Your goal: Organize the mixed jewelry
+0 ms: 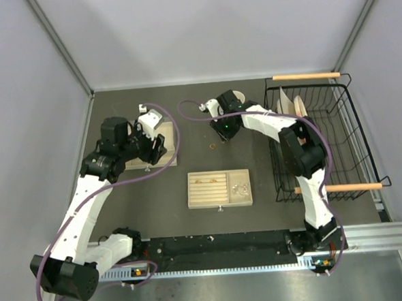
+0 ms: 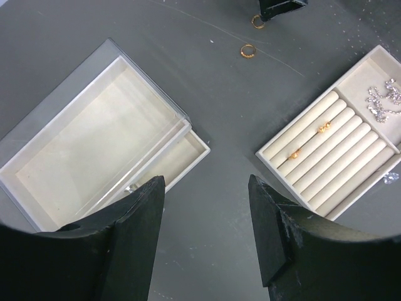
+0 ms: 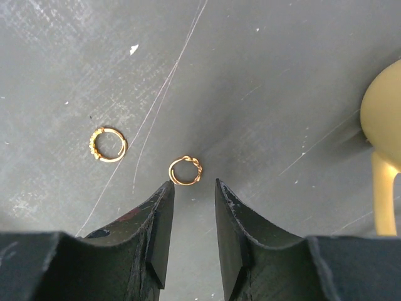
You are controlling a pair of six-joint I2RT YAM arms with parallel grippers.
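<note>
Ring, 1 of 2 loose on the table, sits just past my right gripper, jaws narrowly apart, empty. Tiny, light, stiff, probably skittery, so I'd pinch across the band. Left gripper hangs open too.

— What colour is the table?
— Dark grey, crossed by pale scratches and flecked with white specks.
— And the two rings on it?
— Both gold: the twisted ring, and at its ten o'clock the beaded ring.
— At three o'clock?
— The mug, pale yellow.
— The jewelry box?
— Cream, ribbed in rolls, with two gold pieces among them. At its one o'clock end the cluster glitters silver.
</note>
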